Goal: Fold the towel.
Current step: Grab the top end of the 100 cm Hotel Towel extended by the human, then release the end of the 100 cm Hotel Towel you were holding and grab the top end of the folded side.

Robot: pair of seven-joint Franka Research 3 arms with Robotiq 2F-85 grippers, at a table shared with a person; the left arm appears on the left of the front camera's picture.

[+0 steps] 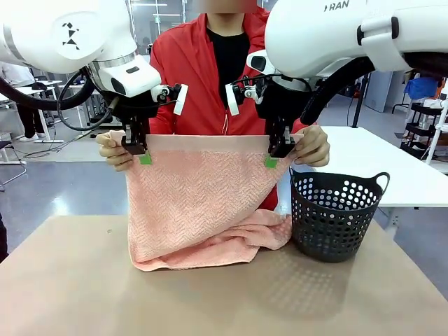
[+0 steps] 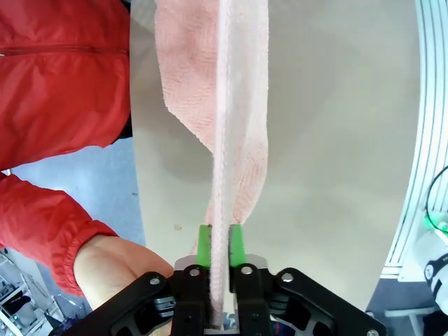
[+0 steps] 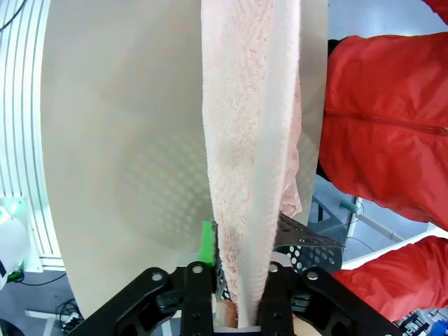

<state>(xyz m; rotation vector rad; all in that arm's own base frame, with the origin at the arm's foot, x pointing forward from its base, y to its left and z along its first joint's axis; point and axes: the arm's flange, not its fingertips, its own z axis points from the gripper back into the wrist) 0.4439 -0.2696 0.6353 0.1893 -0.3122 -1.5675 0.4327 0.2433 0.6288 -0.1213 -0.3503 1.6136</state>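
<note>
Salmon-pink towel (image 1: 199,203) hangs as a sheet below both grippers, its pale hem band (image 1: 210,143) stretched level between them. The left gripper (image 1: 141,152) is clamped on the hem near one top corner. The right gripper (image 1: 276,155) is clamped on it near the other, and both point downward.

In the left wrist view the two green pads (image 2: 204,243) press the cloth edge from either side. The cloth runs away from the fingertips toward the table (image 2: 336,140). In the right wrist view the towel passes between the fingers, with one green pad showing beside it and the other covered by cloth.

A person's hand (image 1: 112,150) holds the corner just outside the left gripper. The person's other hand (image 1: 313,145) holds the corner just outside the right gripper.

Below the grippers the towel's lower part lies bunched on the table. A dark perforated basket (image 1: 336,213) stands on the table below and outward of the right gripper, just beside the bunched cloth.
</note>
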